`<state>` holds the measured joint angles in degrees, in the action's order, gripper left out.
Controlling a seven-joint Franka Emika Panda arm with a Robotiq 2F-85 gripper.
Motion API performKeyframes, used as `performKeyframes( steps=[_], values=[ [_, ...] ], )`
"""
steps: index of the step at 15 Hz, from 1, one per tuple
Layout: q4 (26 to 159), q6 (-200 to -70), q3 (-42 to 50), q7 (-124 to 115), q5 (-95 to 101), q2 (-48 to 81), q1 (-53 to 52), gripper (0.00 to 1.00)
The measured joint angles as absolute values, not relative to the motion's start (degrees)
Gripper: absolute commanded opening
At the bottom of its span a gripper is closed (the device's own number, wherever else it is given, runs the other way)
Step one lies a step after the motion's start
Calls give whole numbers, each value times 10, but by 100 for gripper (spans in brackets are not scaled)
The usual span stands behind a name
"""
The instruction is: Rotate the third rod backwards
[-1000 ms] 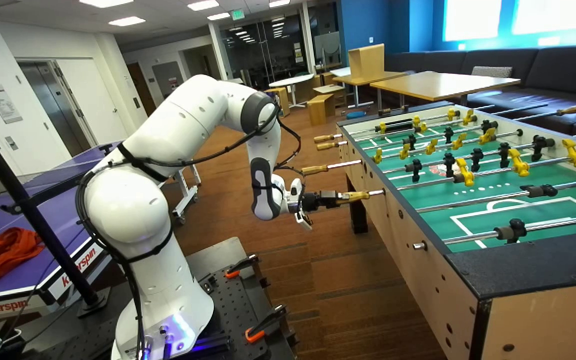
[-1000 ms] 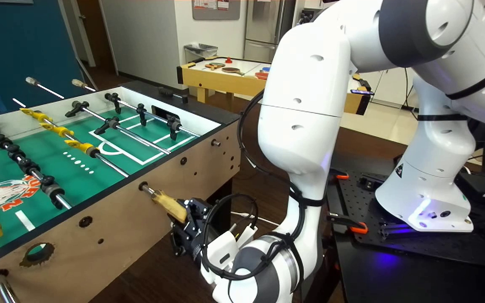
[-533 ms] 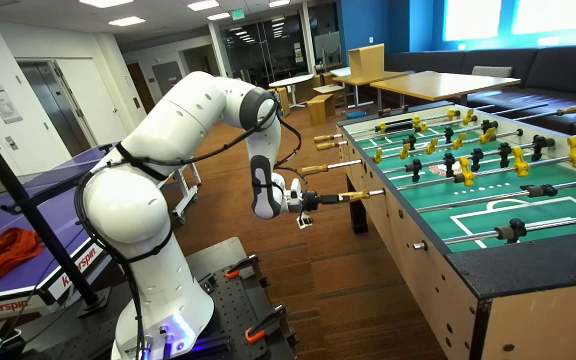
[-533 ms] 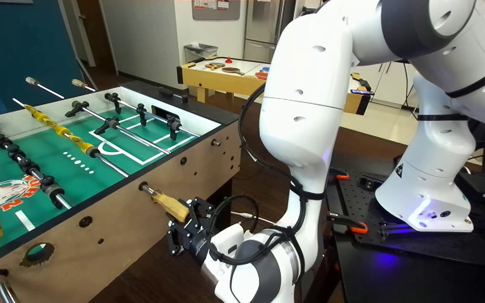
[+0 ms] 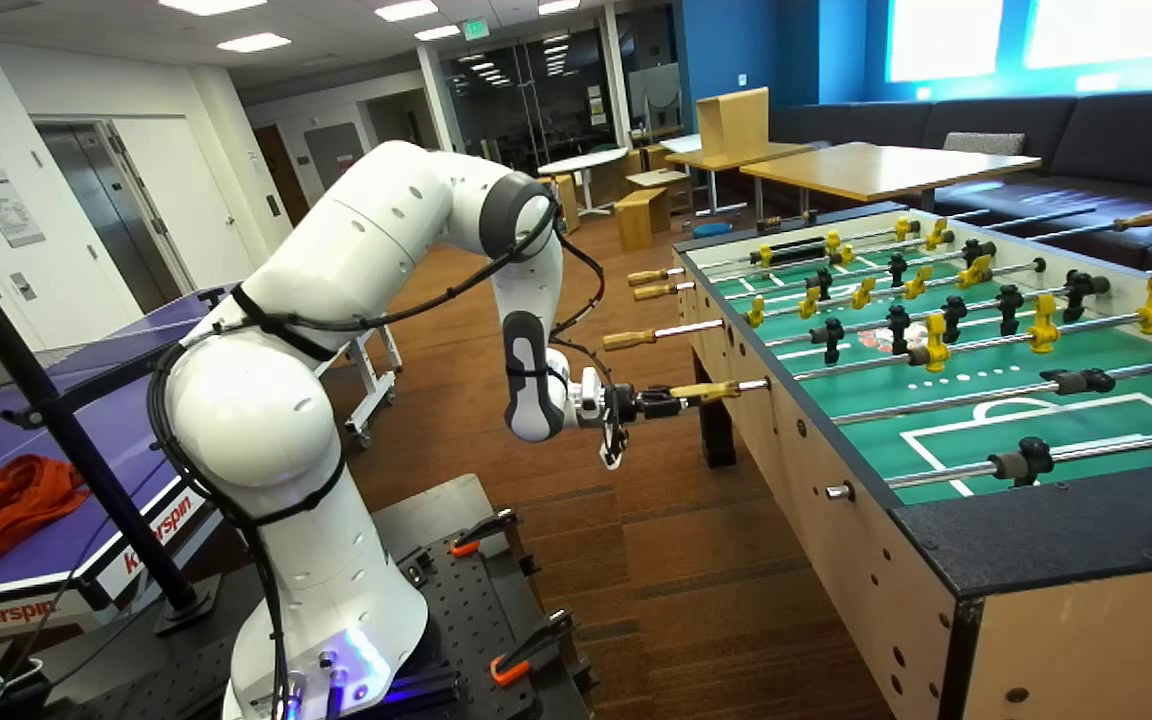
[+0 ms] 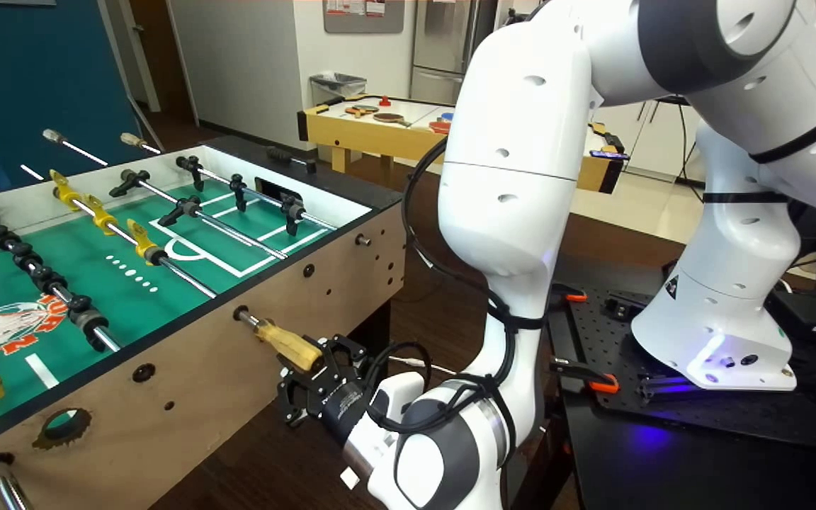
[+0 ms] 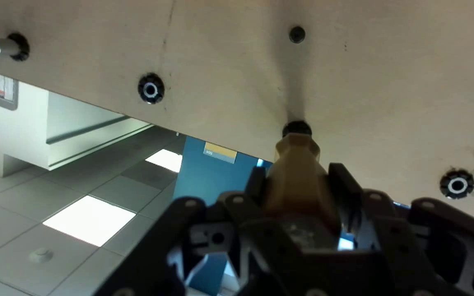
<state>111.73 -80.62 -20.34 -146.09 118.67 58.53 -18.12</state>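
The foosball table (image 5: 816, 470) has a rod (image 5: 856, 366) with several yellow figures (image 5: 1043, 325); they also show in an exterior view (image 6: 142, 241) and stand roughly upright. The rod's wooden handle (image 6: 284, 342) sticks out of the table's side wall. It also shows in the wrist view (image 7: 297, 154), centred between the fingers. My gripper (image 7: 298, 185) is shut on this handle, one finger on each side. It also shows in both exterior views (image 5: 676, 400) (image 6: 309, 365), at the handle's outer end. The gripped part of the handle is dark and blurred in the wrist view.
Another wooden handle (image 5: 631, 340) sticks out farther along the same wall. A bare rod end (image 5: 839, 491) pokes out nearer. Black rods with figures (image 6: 185, 207) lie on both sides of the yellow one. The arm stands on a black pegboard base (image 5: 496, 580).
My gripper has rolled about the handle's axis while holding it. The yellow figures have turned with it, from strongly tilted to roughly upright. The handle's position along the wall is unchanged.
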Motion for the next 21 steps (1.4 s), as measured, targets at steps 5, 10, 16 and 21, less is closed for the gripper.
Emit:
performKeyframes(
  steps=[5,10,16,21],
  values=[
    [1136,-731,-348,-1498,1306,637,-23,17],
    [1176,-640,-494,-1496,1504,759,156,42],
    [1179,-635,-503,-1491,1511,767,166,17],
    [1196,-643,-504,-1490,1475,746,157,68]
  ],
)
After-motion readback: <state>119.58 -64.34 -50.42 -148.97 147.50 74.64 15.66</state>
